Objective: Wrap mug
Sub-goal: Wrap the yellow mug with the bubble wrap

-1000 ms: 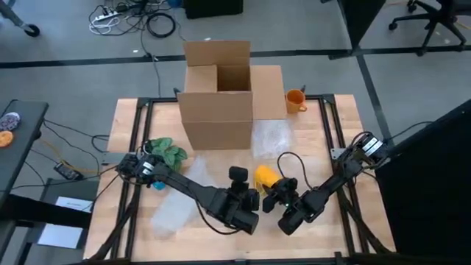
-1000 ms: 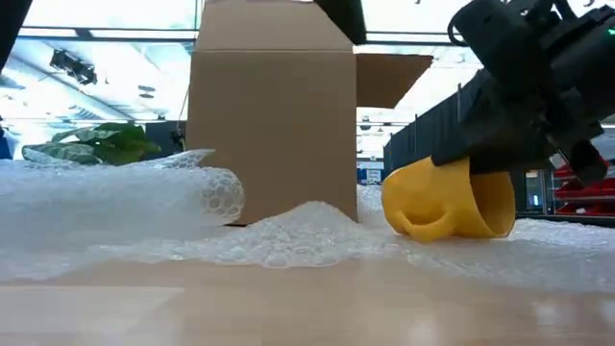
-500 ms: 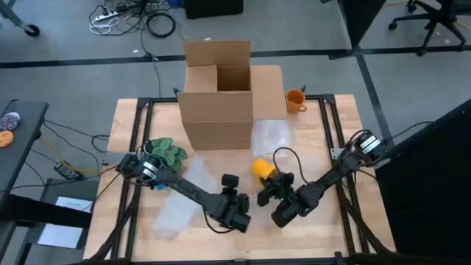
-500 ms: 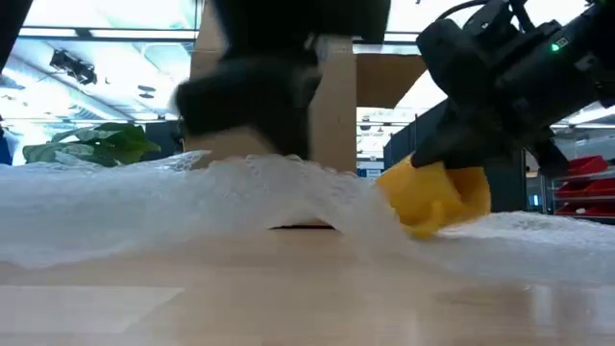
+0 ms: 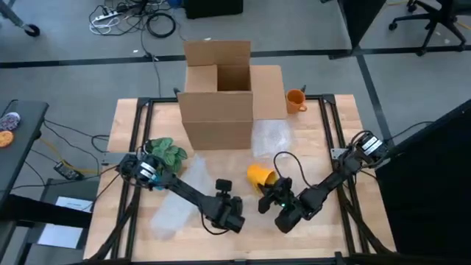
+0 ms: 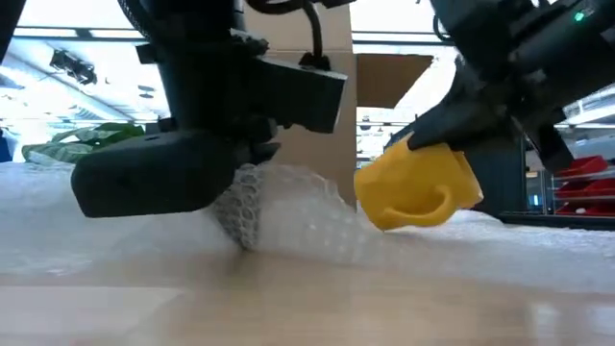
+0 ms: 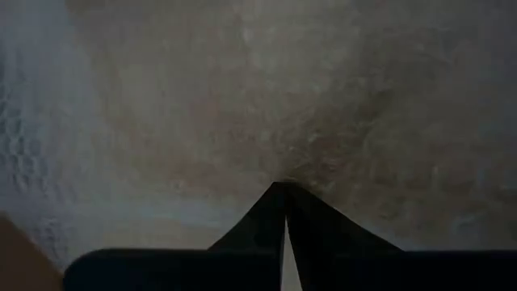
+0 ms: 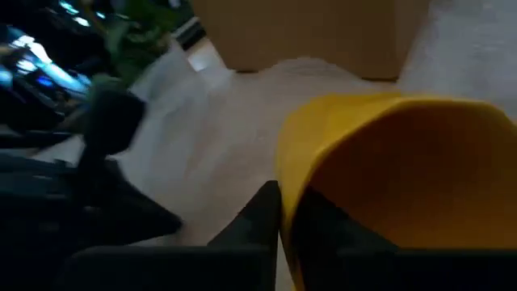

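One yellow mug (image 5: 258, 175) shifted left, lifted.

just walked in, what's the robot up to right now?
It is wrapping a mug. The right gripper is shut on the rim of the yellow mug, holding it tilted and clear of the table near the middle. The left gripper is low beside it, shut on a fold of the bubble wrap, bunched up next to the mug. The mug is not covered yet. An open cardboard box stands at the far side.
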Action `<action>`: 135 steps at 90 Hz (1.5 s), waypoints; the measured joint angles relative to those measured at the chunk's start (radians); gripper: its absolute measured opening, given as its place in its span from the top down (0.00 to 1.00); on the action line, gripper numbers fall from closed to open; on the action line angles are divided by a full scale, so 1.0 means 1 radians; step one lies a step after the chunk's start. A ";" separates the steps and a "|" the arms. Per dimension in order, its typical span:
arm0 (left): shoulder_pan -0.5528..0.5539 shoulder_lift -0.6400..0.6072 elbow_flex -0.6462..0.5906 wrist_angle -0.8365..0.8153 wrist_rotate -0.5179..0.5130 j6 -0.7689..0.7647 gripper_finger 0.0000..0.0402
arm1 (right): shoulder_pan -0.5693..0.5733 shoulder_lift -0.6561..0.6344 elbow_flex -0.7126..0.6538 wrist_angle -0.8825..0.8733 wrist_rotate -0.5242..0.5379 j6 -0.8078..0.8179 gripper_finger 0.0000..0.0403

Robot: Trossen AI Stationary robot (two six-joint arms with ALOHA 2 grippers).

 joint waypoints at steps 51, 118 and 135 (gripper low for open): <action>0.000 0.003 0.030 0.018 -0.014 -0.014 0.99 | 0.009 0.005 0.000 0.077 -0.014 -0.021 1.00; 0.001 0.003 0.031 0.074 -0.080 -0.048 0.99 | -0.050 0.006 0.001 0.041 -0.152 -0.024 0.96; 0.001 0.003 0.031 0.066 -0.080 -0.049 0.99 | -0.080 0.006 0.001 0.026 -0.255 -0.020 0.86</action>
